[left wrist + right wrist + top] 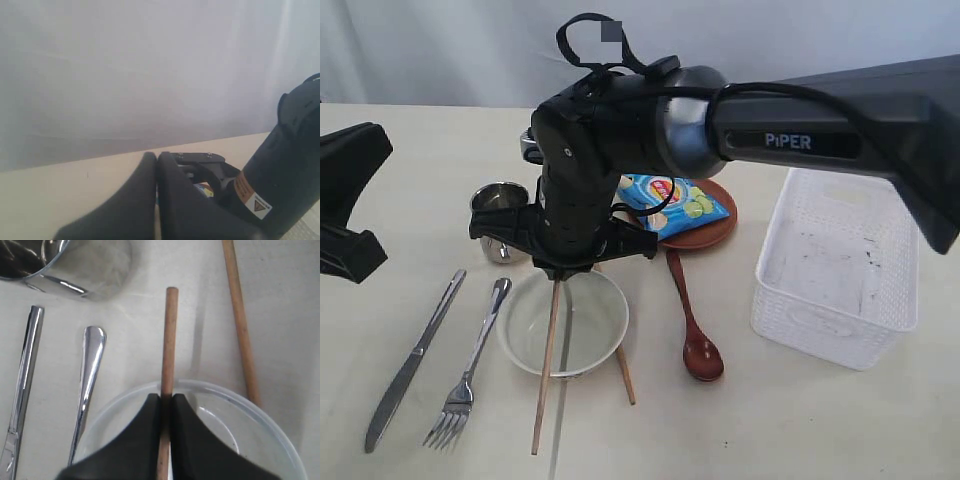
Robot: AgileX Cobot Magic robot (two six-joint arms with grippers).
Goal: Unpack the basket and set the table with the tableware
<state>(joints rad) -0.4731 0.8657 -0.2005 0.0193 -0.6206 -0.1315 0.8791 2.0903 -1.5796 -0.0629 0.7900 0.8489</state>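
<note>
At the near edge of the cream bench (740, 440), a steel knife (408, 365) and fork (470, 370) lie side by side on the left. Both are smooth and shiny, close but apart, with blade and tines pointing to the front. Just right of them a thin wooden chopstick (546, 380) slants across a round white bowl (600, 310), its near end reaching past the rim toward the front edge. The right arm's fingers (150, 415), black and wedge-shaped, pinch this stick above the bowl's far rim. I cannot tell whether it rests on the rim or hangs just clear.

A second chopstick (625, 378) lies on the bench against the bowl's right side. Beside it lies a dark reddish wooden spoon (693, 335), its glossy scoop nearest and its handle running away.

A strip of open bench separates the spoon from the basket (840, 270), a white rectangular plastic box with finely perforated walls and a scuffed floor. It stands near the right edge, with more open bench in front of it.

Farther back, a steel cup (500, 200) stands upright beyond the fork, partly hidden by the arm. A round brown plate (720, 225) carries a blue crisp packet (672, 203).

The bulky black right arm (820, 130) reaches in above the basket. The left arm (345, 210) sits at the far left edge, well apart from the tableware. The left arm's fingers (142, 185) are pressed together on nothing. A pale plain backdrop (440, 50) rises beyond the far edge.
</note>
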